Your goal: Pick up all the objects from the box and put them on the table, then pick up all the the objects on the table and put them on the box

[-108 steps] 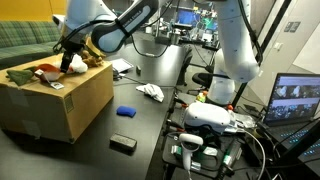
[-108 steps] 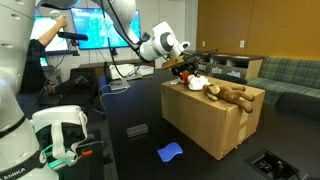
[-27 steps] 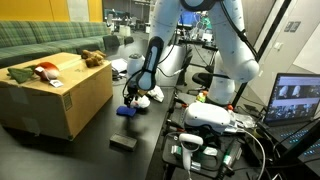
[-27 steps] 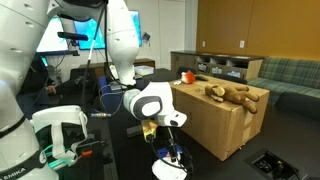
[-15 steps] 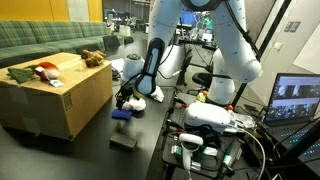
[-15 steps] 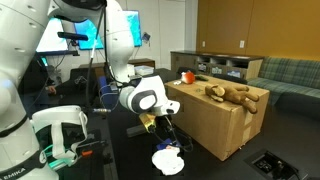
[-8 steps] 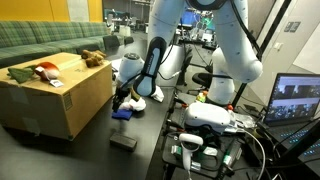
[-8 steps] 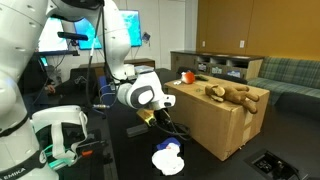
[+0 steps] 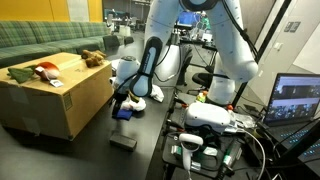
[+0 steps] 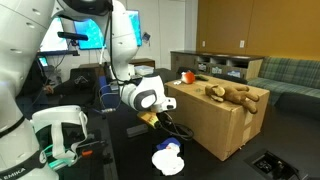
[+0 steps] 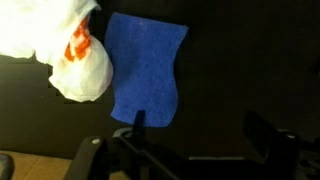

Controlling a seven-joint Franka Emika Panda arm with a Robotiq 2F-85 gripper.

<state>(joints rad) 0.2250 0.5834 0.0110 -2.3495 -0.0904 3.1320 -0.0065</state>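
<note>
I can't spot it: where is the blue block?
In the wrist view the blue block lies on the table, just right of the white toy.

exterior views share box, wrist close overhead

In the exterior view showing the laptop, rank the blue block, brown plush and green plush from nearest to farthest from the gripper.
1. The blue block: on the table, just below the open gripper.
2. The brown plush: on the box, at the corner nearest the arm.
3. The green plush: at the box top's far end.
</note>
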